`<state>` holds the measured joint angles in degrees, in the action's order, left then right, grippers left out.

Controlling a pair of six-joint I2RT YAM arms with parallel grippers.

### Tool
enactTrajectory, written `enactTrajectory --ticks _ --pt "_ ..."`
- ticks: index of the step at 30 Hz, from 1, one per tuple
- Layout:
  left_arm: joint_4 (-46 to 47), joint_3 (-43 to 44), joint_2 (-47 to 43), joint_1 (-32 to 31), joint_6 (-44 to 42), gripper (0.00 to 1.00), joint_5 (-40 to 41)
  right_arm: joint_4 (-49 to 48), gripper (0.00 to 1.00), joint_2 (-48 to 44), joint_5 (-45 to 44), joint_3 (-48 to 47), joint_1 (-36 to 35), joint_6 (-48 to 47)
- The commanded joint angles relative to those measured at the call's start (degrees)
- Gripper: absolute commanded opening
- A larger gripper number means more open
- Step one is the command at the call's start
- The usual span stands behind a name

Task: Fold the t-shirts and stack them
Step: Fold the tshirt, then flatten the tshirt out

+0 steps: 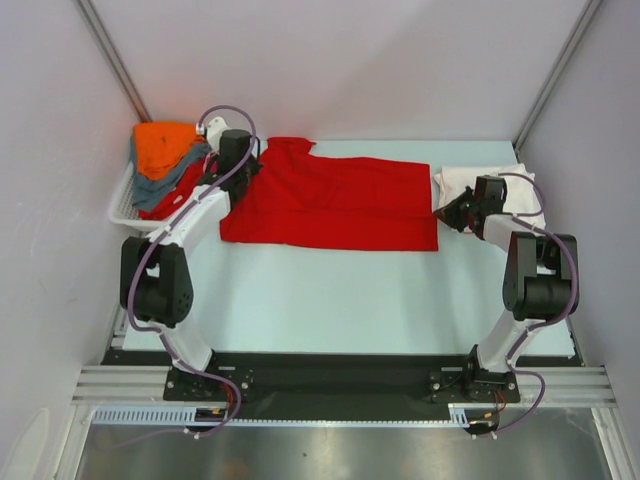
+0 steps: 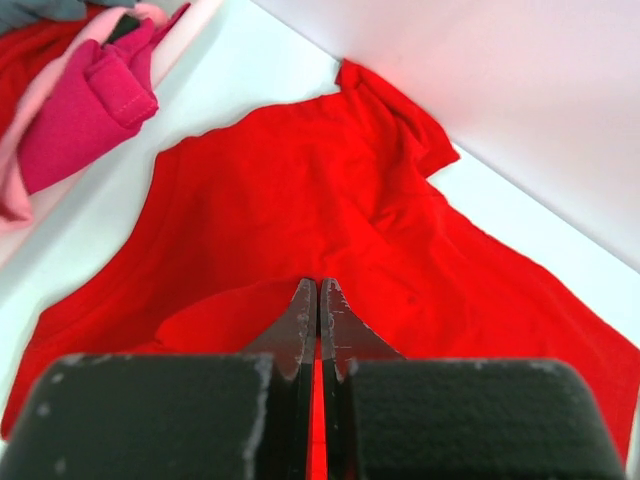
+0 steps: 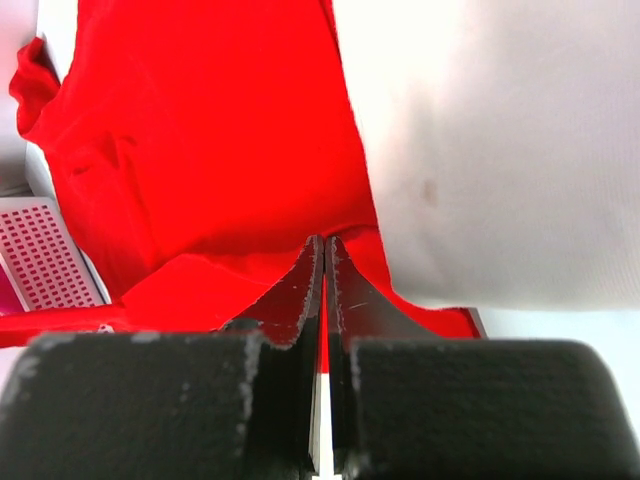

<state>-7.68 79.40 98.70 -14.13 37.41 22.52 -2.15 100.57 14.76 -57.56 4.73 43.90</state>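
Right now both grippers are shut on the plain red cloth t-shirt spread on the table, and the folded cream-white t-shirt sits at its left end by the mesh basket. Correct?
Not quite. The folded cream-white t-shirt sits at the right end, beside the right gripper; the top external view shows it. The white plastic mesh basket is at the left end. Both the right and the left gripper are shut on the plain red cloth t-shirt.

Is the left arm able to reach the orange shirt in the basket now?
Probably not right away. The orange shirt lies uncovered on the pile close beside the left arm, but its fingers are shut on the red shirt, which it would have to release first.
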Motion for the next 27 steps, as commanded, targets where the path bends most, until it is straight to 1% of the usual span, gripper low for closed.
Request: enactTrajectory --ticks 1,2,3,4,5,6,8,10,13,14,15,16,17,19,20,22,23,26,27 --pt "-0.2 4.2 2.2 0.9 -0.9 0.00 -1.5 -2.3 0.00 0.8 -1.0 -2.6 -0.1 0.3" --pt "-0.5 4.5 2.7 0.9 -0.9 0.00 -1.6 -2.3 0.02 1.0 -1.1 -2.6 -0.2 0.3" --pt "-0.3 4.9 3.8 0.9 -0.8 0.00 -1.8 -2.3 0.07 1.2 -1.1 -2.7 -0.2 0.4" --pt "-0.4 5.8 4.4 0.9 -0.8 0.00 -2.1 -2.3 0.15 1.3 -1.1 -2.7 -0.2 0.3" --pt "-0.4 6.3 5.0 0.9 -0.6 0.00 -2.3 -2.2 0.44 1.2 -1.2 -2.5 -0.2 0.3" --pt "-0.4 7.0 6.0 1.0 -0.3 0.00 -2.7 -2.4 0.55 1.0 -1.8 -2.3 -0.2 0.3" --pt "-0.4 9.8 9.0 1.3 0.5 0.00 -3.5 -2.2 0.71 -0.1 -2.6 -1.8 -0.8 0.1" --pt "-0.4 12.3 11.9 1.6 2.5 0.00 -4.5 -2.3 0.72 -1.3 -3.2 -0.6 -1.6 0.0" --pt "0.9 13.4 14.1 1.8 4.2 0.07 -6.0 -3.6 0.72 -4.7 -5.0 2.5 -3.7 -0.2" --pt "1.8 13.3 14.3 1.8 4.2 0.16 -6.5 -3.9 0.71 -5.6 -6.2 3.4 -4.3 -0.1" --pt "2.0 13.2 14.3 1.8 4.2 0.19 -6.4 -4.4 0.71 -7.7 -6.9 4.6 -4.6 -0.1" --pt "1.9 13.2 14.3 1.8 4.3 0.31 -6.2 -5.1 0.70 -8.5 -7.7 6.8 -5.9 0.0" --pt "1.9 13.1 14.0 1.8 4.5 0.39 -5.7 -5.5 0.68 -9.6 -9.4 8.2 -7.4 0.5" --pt "1.8 12.1 13.1 1.7 4.3 0.51 -4.9 -7.2 0.66 -12.6 -11.2 12.6 -8.6 1.3" --pt "1.9 11.5 11.6 1.8 4.1 0.59 -4.7 -7.9 0.62 -13.6 -13.3 14.1 -9.7 1.9" --pt "1.7 9.6 9.7 1.8 2.9 0.64 -4.4 -9.3 0.59 -16.3 -14.8 18.8 -10.8 4.6" --pt "1.8 8.9 8.5 1.7 2.6 0.65 -4.5 -9.9 0.58 -17.1 -18.0 20.1 -11.1 5.4" --pt "1.9 3.9 2.8 1.0 1.4 0.65 -4.6 -11.4 0.55 -20.4 -21.7 25.3 -12.6 8.9" --pt "2.1 0.1 -0.7 0.8 1.9 0.65 -4.5 -11.7 0.54 -20.9 -22.4 26.2 -12.8 9.7"
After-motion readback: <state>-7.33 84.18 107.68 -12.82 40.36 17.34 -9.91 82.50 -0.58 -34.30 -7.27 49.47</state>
